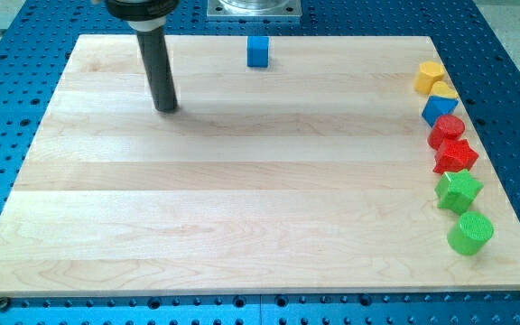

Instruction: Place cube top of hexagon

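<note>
While no jaws are fitted, so no grip state can be told, my tip [167, 108] is set down near the board's [242, 208] top-left corner | blue cube [257, 51] is seen at the top edge, well apart to the view's right | along the right edge are lined a yellow block [429, 78], blue block [439, 109], red block [446, 130], red star-like block [455, 156], green star-like block [459, 190], green cylinder [470, 233]

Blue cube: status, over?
My tip at board's upper left, touching nothing. Small blue cube alone at top edge, to the tip's right. Other blocks lined along right edge; hexagon not identifiable. Path clear.
</note>
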Motion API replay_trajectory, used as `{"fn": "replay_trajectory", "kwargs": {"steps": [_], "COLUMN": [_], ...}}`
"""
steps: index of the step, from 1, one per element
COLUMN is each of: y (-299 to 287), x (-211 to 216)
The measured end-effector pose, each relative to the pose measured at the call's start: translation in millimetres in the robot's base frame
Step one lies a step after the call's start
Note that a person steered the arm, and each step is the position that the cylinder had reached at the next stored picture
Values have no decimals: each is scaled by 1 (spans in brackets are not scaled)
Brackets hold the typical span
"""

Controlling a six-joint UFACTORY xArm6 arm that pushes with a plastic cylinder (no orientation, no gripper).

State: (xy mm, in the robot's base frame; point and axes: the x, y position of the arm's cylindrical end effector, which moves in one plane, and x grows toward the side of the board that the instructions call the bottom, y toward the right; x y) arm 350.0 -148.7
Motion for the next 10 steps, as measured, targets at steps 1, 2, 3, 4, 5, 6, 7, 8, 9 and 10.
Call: {"fn": "replay_trajectory", "kwargs": {"steps": [1, 2, 3, 4, 5, 6, 7, 8, 9, 10], "y": [-2, 36, 74, 136, 192, 148, 138, 186, 236, 219], "x": [-37, -82, -107, -107, -107, -138, -157, -153, -131, -142]}}
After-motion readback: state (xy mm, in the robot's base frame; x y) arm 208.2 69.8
